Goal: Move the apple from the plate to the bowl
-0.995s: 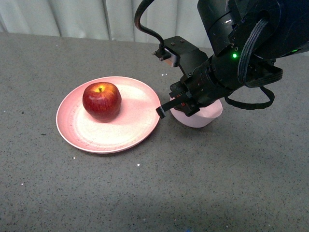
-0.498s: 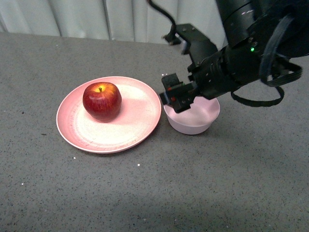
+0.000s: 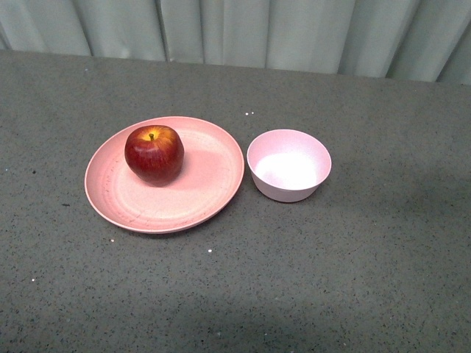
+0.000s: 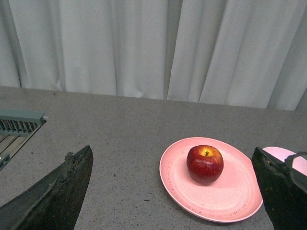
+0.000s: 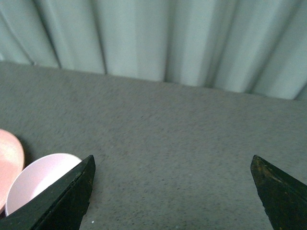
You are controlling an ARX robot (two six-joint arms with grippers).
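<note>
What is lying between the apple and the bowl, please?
Between the apple and the bowl lies only the bare surface of the plate, up to its rim; no other thing. The front view shows it.

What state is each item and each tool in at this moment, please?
apple: resting on the plate, stem up, ungrasped.
plate: lying flat, holding only the apple.
bowl: upright, empty, beside the plate.
left tool: open, holding nothing.
right tool: open, holding nothing.
</note>
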